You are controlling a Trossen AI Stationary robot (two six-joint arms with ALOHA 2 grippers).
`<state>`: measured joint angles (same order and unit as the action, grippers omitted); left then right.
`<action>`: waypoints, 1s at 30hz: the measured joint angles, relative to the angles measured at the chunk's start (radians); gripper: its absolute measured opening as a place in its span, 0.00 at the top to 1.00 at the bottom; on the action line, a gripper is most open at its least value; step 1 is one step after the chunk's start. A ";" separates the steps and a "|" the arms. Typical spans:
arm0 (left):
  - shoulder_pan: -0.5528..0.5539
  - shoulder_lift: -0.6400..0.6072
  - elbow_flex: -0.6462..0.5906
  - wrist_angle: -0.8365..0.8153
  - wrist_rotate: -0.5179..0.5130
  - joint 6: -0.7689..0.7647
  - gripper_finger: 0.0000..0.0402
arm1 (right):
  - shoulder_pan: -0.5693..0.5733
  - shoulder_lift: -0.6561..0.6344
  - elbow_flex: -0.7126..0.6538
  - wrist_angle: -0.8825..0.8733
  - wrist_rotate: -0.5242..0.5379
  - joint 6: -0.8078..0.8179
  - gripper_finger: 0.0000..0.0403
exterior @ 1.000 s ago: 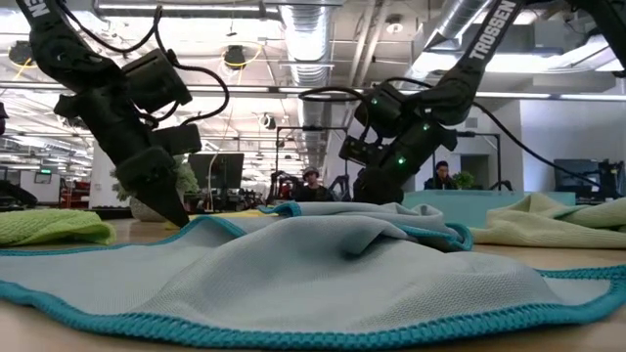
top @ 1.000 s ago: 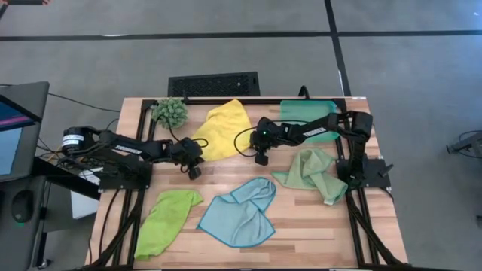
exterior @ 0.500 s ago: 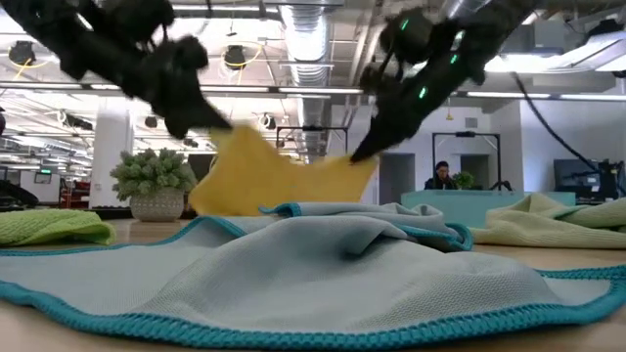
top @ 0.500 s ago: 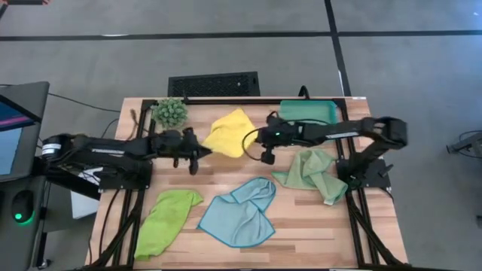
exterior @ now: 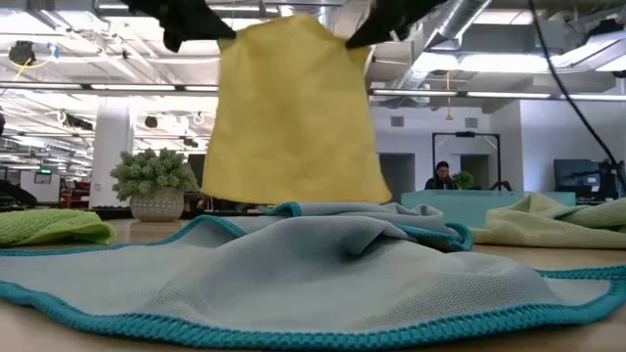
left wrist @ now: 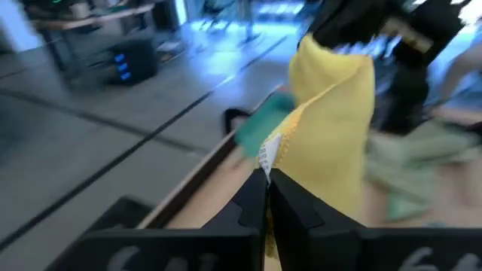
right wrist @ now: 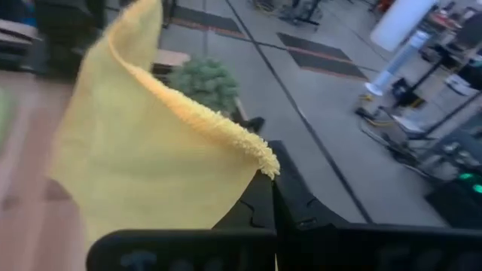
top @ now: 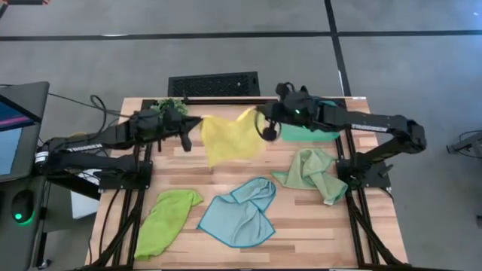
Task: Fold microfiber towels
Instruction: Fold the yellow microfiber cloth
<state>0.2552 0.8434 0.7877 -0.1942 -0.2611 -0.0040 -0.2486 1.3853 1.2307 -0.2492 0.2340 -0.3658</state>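
The yellow towel (top: 230,137) hangs spread between my two grippers above the table's far middle; in the low view the yellow towel (exterior: 293,112) is a flat sheet. My left gripper (top: 190,125) is shut on its upper left corner and my right gripper (top: 261,122) is shut on its upper right corner. Three towels lie crumpled on the table: the lime green towel (top: 167,218) near left, the light blue towel (top: 242,214) near middle and the sage towel (top: 312,173) at the right. My left gripper pinches one top corner of the yellow towel, by the white label (left wrist: 269,156), between its two fingers, coming nearly level from the table's left. The cloth hangs below, lifted off the table. My right gripper pinches the other top corner at the fringed edge (right wrist: 260,159) between its two fingers, coming nearly level from the table's right. The towel's top edge sags a little between the two holds.
A teal tray (top: 310,129) sits at the far right, partly under my right arm. A small green plant (exterior: 152,181) stands at the far left behind my left arm. A black grille (top: 213,83) lies beyond the far edge.
Both grippers have risen, tipped up from pointing downward to nearly level, and drawn toward the far edge. The yellow towel, which lay crumpled on the table, has been lifted by two corners. It now hangs spread out and clear of the wood.
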 joint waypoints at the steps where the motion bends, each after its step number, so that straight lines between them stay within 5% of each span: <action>1: 0.026 0.017 0.015 -0.046 0.000 0.018 1.00 | -0.022 0.028 0.019 -0.004 0.001 -0.014 1.00; 8: 0.254 0.191 0.126 -0.176 0.114 0.198 1.00 | -0.166 0.227 0.188 -0.051 0.002 -0.104 1.00; 13: 0.296 0.289 0.282 -0.336 0.243 0.247 1.00 | -0.142 0.252 0.267 -0.213 0.003 -0.103 1.00; 20: 0.071 0.302 0.221 -0.569 0.437 0.131 1.00 | 0.047 0.259 0.203 -0.424 -0.017 0.096 1.00; 25: -0.192 0.314 -0.062 -0.311 0.313 -0.039 1.00 | 0.200 0.345 0.015 -0.340 -0.022 0.255 1.00; 30: -0.323 0.331 -0.215 -0.109 0.186 -0.175 1.00 | 0.284 0.410 -0.078 -0.181 -0.002 0.338 1.00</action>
<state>-0.0679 1.1744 0.5728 -0.3035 -0.0751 -0.1785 0.0357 1.7958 1.1528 -0.4302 0.2317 -0.0279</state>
